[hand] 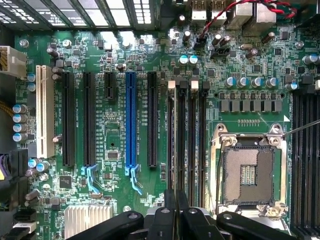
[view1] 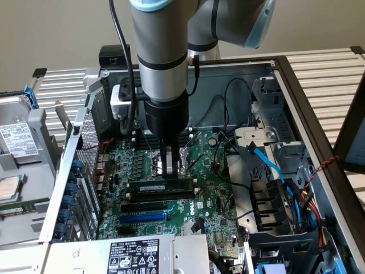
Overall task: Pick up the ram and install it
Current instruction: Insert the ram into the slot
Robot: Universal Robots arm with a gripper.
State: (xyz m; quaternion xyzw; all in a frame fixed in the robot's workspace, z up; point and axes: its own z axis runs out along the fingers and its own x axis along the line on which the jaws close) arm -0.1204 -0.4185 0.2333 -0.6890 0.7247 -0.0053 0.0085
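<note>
The ram (view1: 162, 187) stands directly beneath the gripper (view1: 167, 171), whose narrow fingers are drawn close together and appear to pinch the middle of its top edge, so the stick lies straight below the hand, not off to a side. It stands on edge, its long axis running from the exterior view's left to its right, in line with the black memory slots (hand: 192, 140) on the near side of the open processor socket (hand: 248, 172). Whether it is seated I cannot tell.
</note>
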